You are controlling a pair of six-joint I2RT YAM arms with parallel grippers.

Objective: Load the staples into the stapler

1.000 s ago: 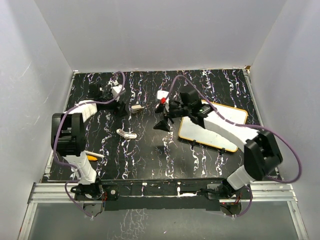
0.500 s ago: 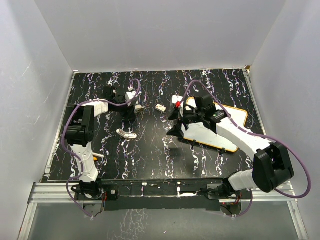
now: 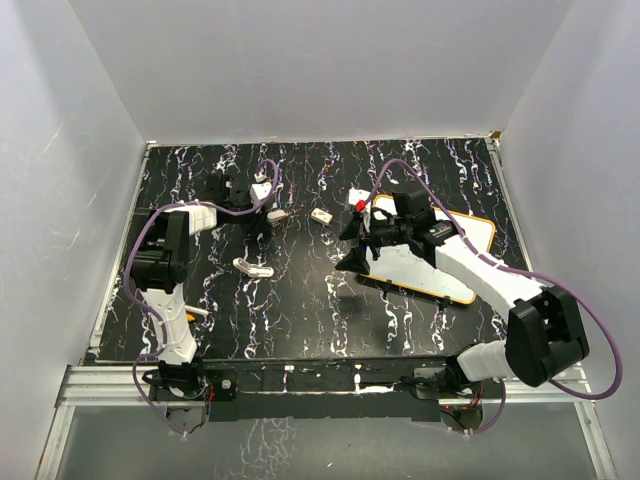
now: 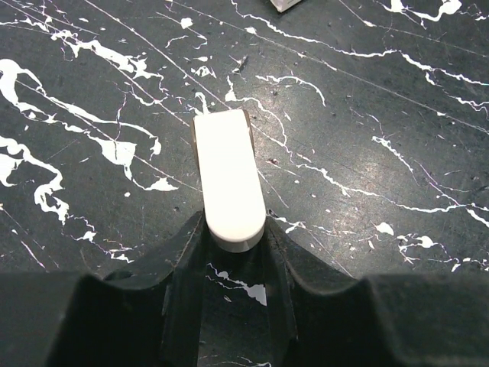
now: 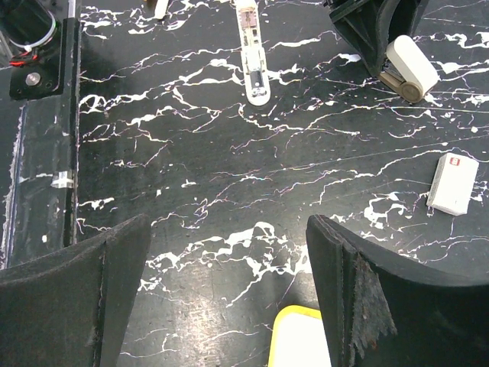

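Black marbled surface (image 3: 300,310): left gripper (image 4: 234,224) pinching the small white stapler (image 4: 225,168), right gripper (image 5: 228,225) wide and empty, so fetching the staples (image 5: 451,183) looks next.

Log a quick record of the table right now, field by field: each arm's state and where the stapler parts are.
left gripper: fingers closed against both sides of the closed stapler's near end, on the table
right gripper: open, empty, above the table by the whiteboard's corner
open stapler: lying free, apart from both arms
staples box: white, red label, lying untouched
loading: not yet begun
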